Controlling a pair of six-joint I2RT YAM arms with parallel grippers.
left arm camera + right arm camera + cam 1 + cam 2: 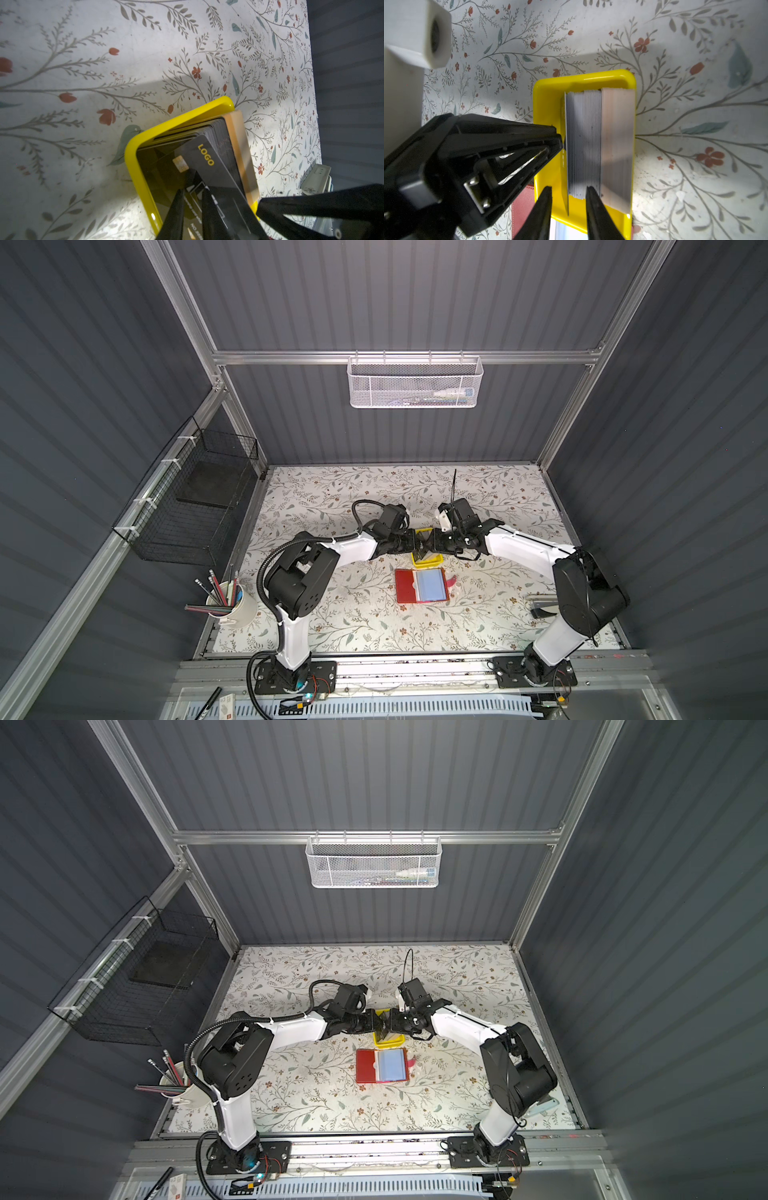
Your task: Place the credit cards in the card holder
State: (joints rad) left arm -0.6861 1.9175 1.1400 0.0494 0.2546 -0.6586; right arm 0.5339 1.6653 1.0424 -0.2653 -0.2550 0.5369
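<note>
Overhead, in both top views: card holder (405, 587) lies open, just near of the yellow tray (436, 560).
Left wrist: left gripper (193, 189) is part open at a black card (207, 158), tilted up off the tray.
Right wrist: right gripper (569, 188) is spread, straddling that card's edge beside the stacked credit cards (583, 135). It should close squarely on one card only.

The cards (583, 141) stand in the tray (548, 104). The card holder (419, 585) lies on the table (332, 489), just in front of the tray.
</note>
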